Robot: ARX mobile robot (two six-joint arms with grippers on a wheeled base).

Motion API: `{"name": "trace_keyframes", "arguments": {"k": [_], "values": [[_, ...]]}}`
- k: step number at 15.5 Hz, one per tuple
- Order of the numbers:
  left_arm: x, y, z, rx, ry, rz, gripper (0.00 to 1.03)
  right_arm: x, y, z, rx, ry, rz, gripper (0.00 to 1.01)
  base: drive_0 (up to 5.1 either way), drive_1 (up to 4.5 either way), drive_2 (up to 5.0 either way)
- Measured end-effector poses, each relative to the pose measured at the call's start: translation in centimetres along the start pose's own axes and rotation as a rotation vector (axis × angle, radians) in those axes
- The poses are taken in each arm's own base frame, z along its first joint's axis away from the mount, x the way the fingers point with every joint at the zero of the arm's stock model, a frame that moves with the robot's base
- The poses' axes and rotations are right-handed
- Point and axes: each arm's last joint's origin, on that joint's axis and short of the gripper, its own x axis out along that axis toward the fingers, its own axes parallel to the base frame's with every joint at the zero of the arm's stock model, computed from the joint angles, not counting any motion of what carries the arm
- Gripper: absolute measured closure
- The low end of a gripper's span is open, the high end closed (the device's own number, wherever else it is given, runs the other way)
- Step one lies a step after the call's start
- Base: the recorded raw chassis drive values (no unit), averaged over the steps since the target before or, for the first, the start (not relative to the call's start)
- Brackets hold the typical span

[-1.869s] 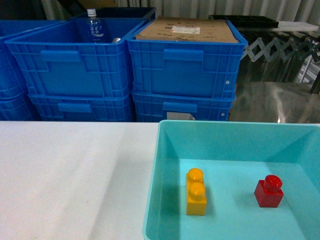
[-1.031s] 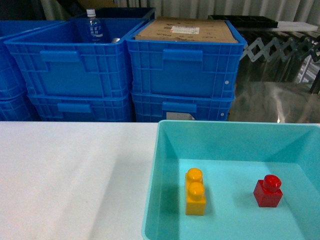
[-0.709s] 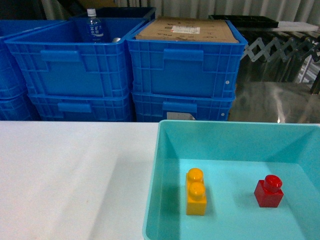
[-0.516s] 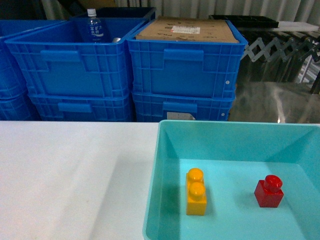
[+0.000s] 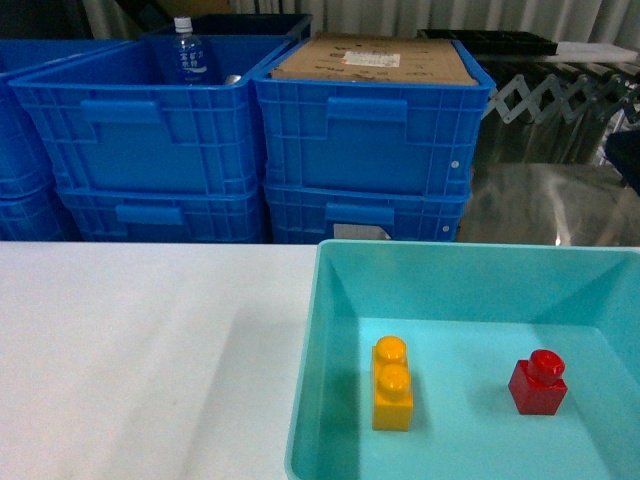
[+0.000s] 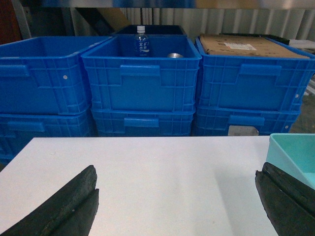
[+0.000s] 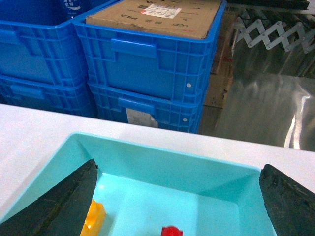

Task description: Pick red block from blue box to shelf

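Note:
The red block (image 5: 538, 382) stands upright on the floor of the blue box (image 5: 440, 280), towards its right side. In the right wrist view only its stud (image 7: 171, 231) shows at the bottom edge. My right gripper (image 7: 179, 166) hangs open above the box with nothing between its fingers, and the block lies below and between them. My left gripper (image 6: 177, 171) is open over the bare white table (image 6: 157, 172), left of the box's corner (image 6: 295, 152). Only a fingertip of my right gripper shows in the head view. I cannot make out the shelf in these views.
An orange-yellow two-stud brick (image 5: 392, 384) stands in the box, left of the red block. Behind the table are stacked dark blue crates (image 5: 370, 130); one holds a bottle (image 5: 187, 55), another cardboard (image 5: 375, 60). A folding metal lattice (image 5: 560, 95) is at the back right.
A dark shape has come into the head view at the right edge, above the box. The blocks and the box have not moved.

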Motion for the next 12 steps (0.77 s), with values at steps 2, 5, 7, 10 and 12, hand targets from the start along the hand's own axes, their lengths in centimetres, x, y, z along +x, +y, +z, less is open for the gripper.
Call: {"name": "trace_keyframes", "arguments": {"k": [2, 5, 7, 10, 12], "values": [[0.0, 0.0, 0.0, 0.000, 0.000, 0.000, 0.05, 5.2, 0.6, -3.2, 0.053, 0.205, 0.034, 0.03, 0.0, 0.00, 0.0], [0.0, 0.0, 0.0, 0.000, 0.000, 0.000, 0.05, 7.2, 0.4, -6.2, 0.146, 0.243, 0.020, 0.03, 0.0, 0.00, 0.0], [0.0, 0.0, 0.0, 0.000, 0.000, 0.000, 0.05, 7.5, -0.4, -8.3, 0.174, 0.280, -0.011, 0.03, 0.0, 0.00, 0.0], [0.0, 0.0, 0.0, 0.000, 0.000, 0.000, 0.05, 7.5, -1.0, -9.5, 0.188, 0.279, -0.022, 0.03, 0.0, 0.00, 0.0], [0.0, 0.0, 0.0, 0.000, 0.000, 0.000, 0.05, 7.7, -0.9, -10.1, 0.188, 0.277, -0.014, 0.03, 0.0, 0.00, 0.0]]}}
